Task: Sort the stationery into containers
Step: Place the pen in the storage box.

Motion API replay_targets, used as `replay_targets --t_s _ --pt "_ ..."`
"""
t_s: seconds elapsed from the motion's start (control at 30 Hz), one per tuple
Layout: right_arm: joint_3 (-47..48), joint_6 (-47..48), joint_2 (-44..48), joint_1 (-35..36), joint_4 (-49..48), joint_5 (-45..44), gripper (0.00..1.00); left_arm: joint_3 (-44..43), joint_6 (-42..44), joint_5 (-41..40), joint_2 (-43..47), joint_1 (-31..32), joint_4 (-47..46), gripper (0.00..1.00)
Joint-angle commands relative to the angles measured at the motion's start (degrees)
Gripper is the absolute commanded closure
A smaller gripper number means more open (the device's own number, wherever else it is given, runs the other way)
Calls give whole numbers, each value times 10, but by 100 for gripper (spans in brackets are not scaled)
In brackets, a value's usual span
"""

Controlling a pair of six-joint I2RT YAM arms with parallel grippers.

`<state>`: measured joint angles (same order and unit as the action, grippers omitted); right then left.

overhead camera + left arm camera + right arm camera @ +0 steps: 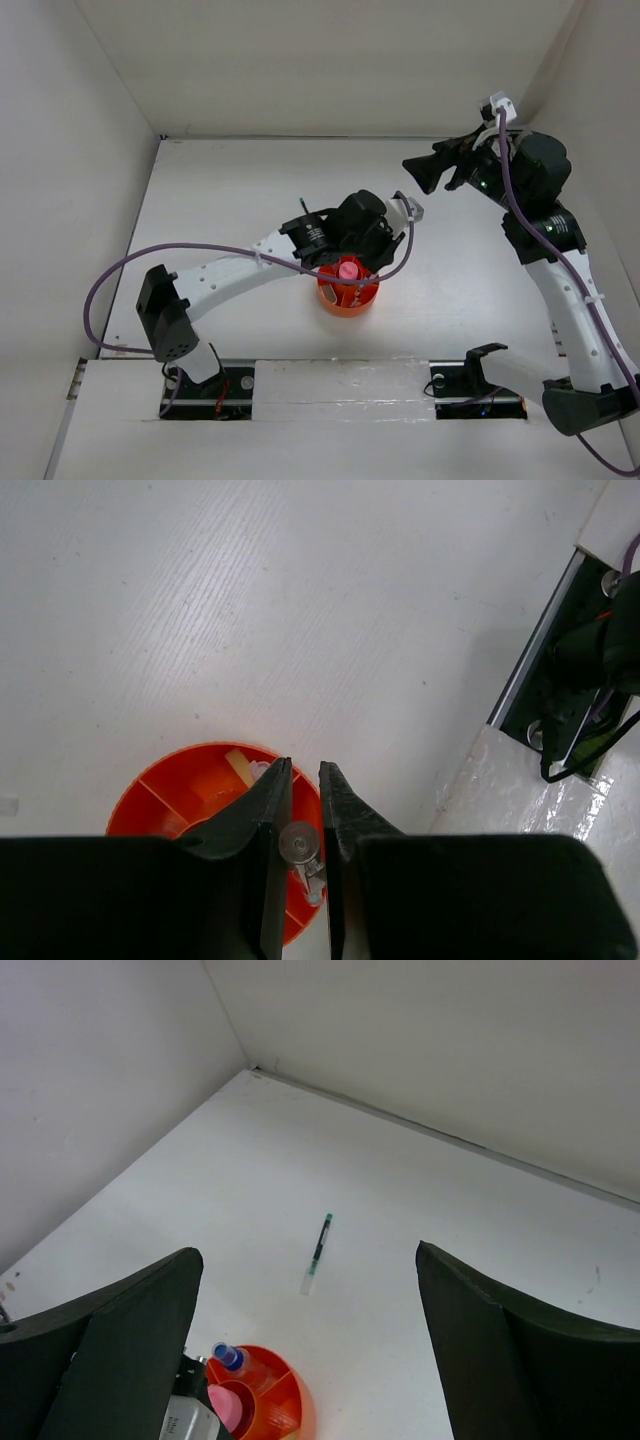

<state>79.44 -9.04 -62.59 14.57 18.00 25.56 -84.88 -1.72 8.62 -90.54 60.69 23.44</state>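
Observation:
The round orange organiser tray (348,295) stands mid-table, with the pink tube (348,268) upright in its central cup. My left gripper (374,260) hangs over the tray's right side. In the left wrist view its jaws (305,763) stand nearly together around the clear end of a pen (298,842), which points down into the tray (170,785). A tan eraser (240,767) lies in one compartment. My right gripper (412,168) is raised at the far right, wide open and empty (307,1251). Its view shows a dark pen (317,1252) lying on the table, the blue-capped bottle (228,1356) and the tray (285,1405).
White walls close the table on the left, far and right sides. The arm bases and their mounting rail (340,385) run along the near edge. The left arm's purple cable (150,262) loops over the left half of the table.

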Motion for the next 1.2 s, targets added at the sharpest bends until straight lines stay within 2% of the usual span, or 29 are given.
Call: replay_targets --t_s 0.0,0.13,0.27,0.4,0.67,0.97,1.0,1.17 --pt "-3 -2 27 -3 -10 -59 6 -6 12 12 -9 2 -8 100" --pt "16 -2 40 -3 1 -110 5 -6 17 4 -21 10 -8 100" --pt "16 -8 41 -3 -18 -110 4 -6 22 3 -37 15 -8 100" --pt "16 -20 41 -3 -48 -89 4 -6 28 -7 -42 15 -8 100" --pt "2 -26 51 -3 -54 -54 4 27 28 -18 -53 15 -13 100" --pt "-3 -26 56 -3 -54 -49 4 27 28 -18 -68 15 -20 100" --pt "-3 -26 56 -3 -54 -49 4 27 28 -18 -68 15 -20 99" --pt "2 -26 56 -3 -60 -44 4 33 28 -28 -68 15 -20 78"
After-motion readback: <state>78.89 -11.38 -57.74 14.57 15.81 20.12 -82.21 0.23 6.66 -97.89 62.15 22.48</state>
